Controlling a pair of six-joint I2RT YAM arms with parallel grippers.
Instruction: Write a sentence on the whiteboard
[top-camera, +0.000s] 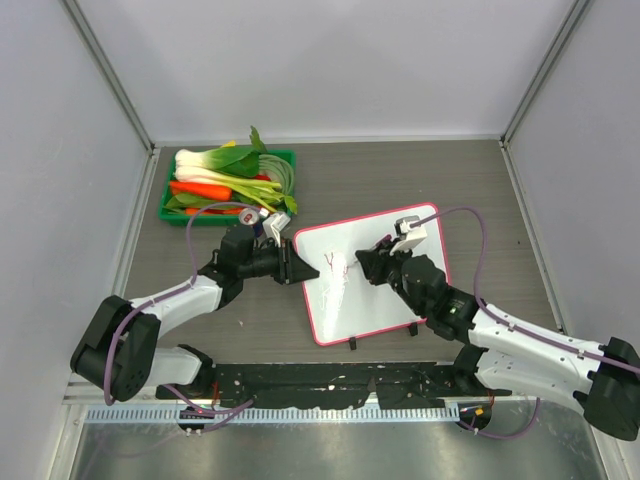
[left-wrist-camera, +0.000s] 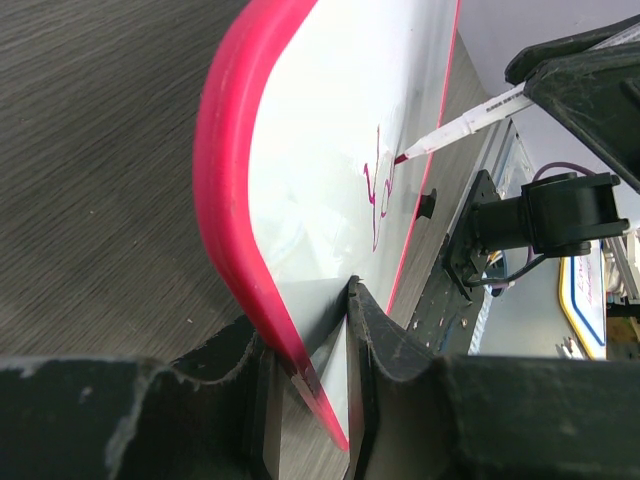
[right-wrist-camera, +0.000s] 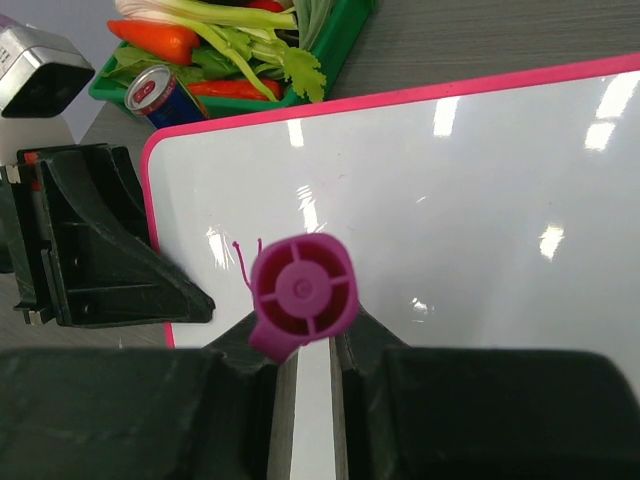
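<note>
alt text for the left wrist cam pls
The left gripper clamps the pink-red edge of the whiteboard, seen close up and edge-on over a dark wood-grain table. A marker reaches in from the right, its tip meeting the board at the first pink strokes of the sentence.

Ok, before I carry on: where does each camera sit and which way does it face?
Top external: above and behind the arm bases, looking down at the table; the left arm and right arm show, the whiteboard between them, the green tray beyond.
Left wrist: on the left arm, looking forward past the left gripper, clamped on the whiteboard's pink edge.
Right wrist: on the right arm, looking down past the marker in the right gripper onto the board face.
Shared: both wrist views show the marker and the pink strokes.
</note>
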